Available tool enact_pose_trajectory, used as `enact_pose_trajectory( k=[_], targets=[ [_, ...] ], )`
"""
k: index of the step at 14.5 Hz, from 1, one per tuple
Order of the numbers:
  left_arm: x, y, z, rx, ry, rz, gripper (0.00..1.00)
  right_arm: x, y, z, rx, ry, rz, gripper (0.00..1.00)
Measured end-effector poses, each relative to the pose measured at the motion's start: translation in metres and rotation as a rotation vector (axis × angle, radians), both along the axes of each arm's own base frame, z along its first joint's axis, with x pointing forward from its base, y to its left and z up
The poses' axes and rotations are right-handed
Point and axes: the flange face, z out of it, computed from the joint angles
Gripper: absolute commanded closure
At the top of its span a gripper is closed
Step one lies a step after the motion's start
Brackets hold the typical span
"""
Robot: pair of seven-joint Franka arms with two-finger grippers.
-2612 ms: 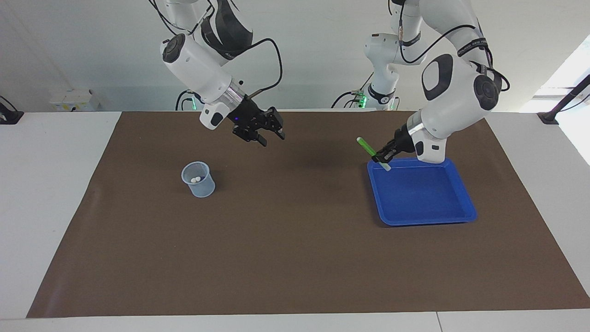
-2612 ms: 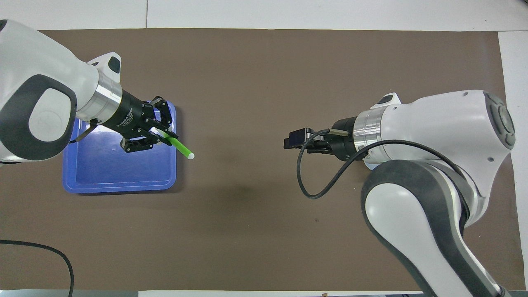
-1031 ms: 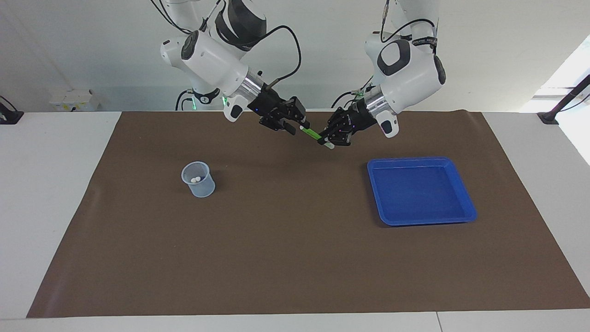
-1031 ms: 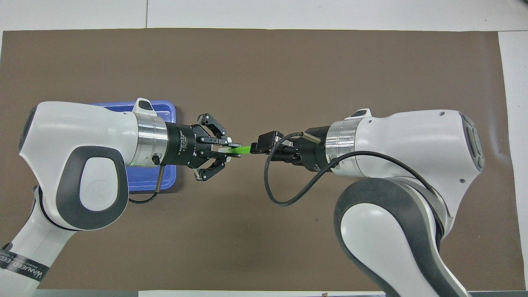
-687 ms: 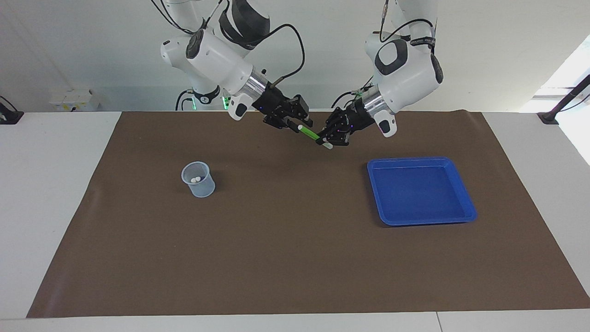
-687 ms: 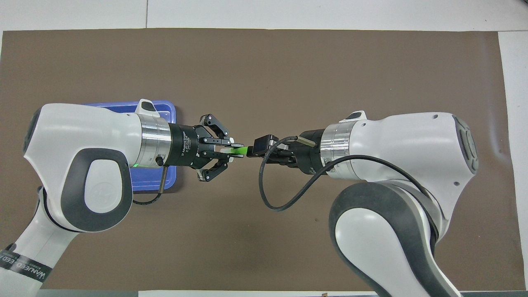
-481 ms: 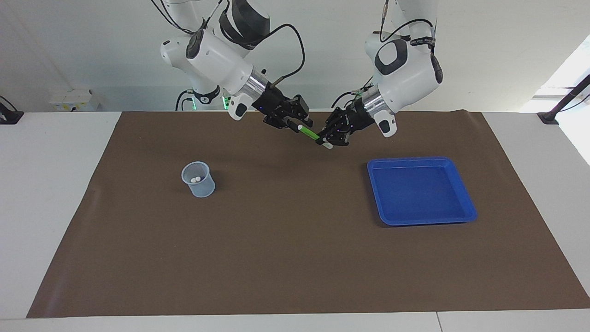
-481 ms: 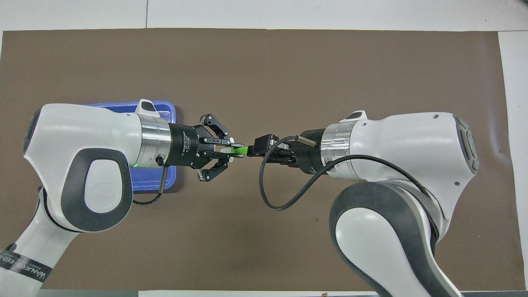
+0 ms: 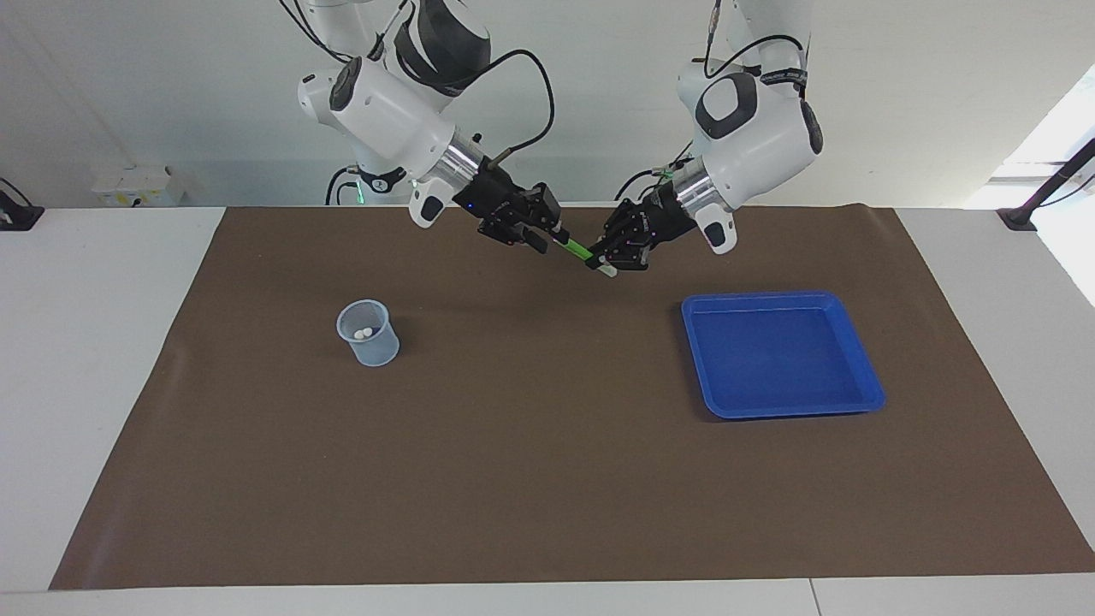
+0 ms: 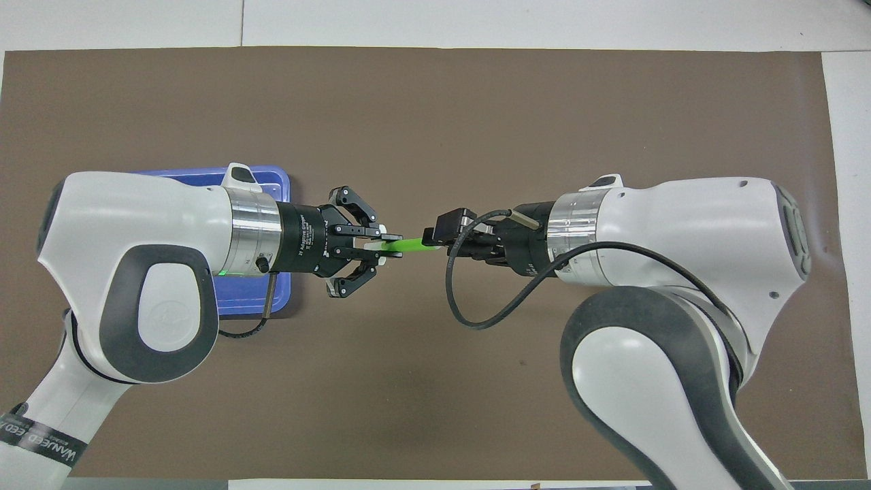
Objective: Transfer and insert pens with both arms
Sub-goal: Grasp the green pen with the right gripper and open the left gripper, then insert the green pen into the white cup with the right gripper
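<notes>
We hold the green pen (image 9: 579,249) in the air between our two arms, above about the middle of the brown mat (image 9: 547,479). Our left pincer (image 9: 609,258) is clamped tight on the pen's lower, whitish end, its outer links splayed while the tips meet on the shaft. Our right pincer (image 9: 547,239) sits at the upper end, and we cannot tell whether its tips have gripped the pen or only bracket it. We judge this to be the handover: the pen slants down from one pincer to the other so each can take an end without crowding the other. The clear cup (image 9: 369,334) stands toward the right arm's end of the mat with two pale pen tops showing inside, which is probably why the pen travels that way. The blue tray (image 9: 864,402), toward the left arm's end, lies bare. Small print rings the left wrist in the overhead view, too fine to read with confidence.
</notes>
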Motion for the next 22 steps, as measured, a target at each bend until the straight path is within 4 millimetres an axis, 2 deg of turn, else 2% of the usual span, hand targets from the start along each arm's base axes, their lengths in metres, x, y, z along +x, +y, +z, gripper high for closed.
enact_pose_trajectory(
  k=[5,6,8,9,16,17,19,21,22],
  targets=[
    [0.001,0.001,-0.001,-0.001,-0.002,0.01,1.0,-0.001,0.001,0.0,-0.001,0.001,0.003,0.62],
    [0.001,0.001,-0.001,0.0,-0.002,0.013,1.0,-0.001,0.001,0.0,-0.001,0.001,0.003,0.65],
    [0.001,0.001,-0.002,-0.001,-0.001,0.016,1.0,-0.001,0.002,0.0,-0.001,0.001,0.005,0.85],
    [0.001,0.001,-0.002,-0.003,0.0,0.019,1.0,-0.001,0.003,0.0,-0.001,0.0,0.005,1.0],
    [-0.001,-0.001,-0.005,-0.009,0.008,0.027,1.0,-0.001,0.003,0.003,0.003,-0.005,0.005,1.0],
    [-0.001,-0.002,-0.004,-0.009,0.009,0.031,0.01,0.0,0.002,0.003,0.003,-0.003,0.005,1.0],
    [-0.001,-0.004,-0.003,-0.01,0.007,0.037,0.0,0.001,-0.004,0.002,-0.008,0.002,0.021,1.0],
    [0.0,0.0,0.0,-0.013,0.003,0.051,0.0,0.006,-0.03,-0.002,-0.099,0.003,0.097,1.0],
    [0.0,0.001,0.001,-0.014,0.002,0.056,0.0,0.01,-0.047,0.004,-0.159,0.009,0.145,1.0]
  ],
)
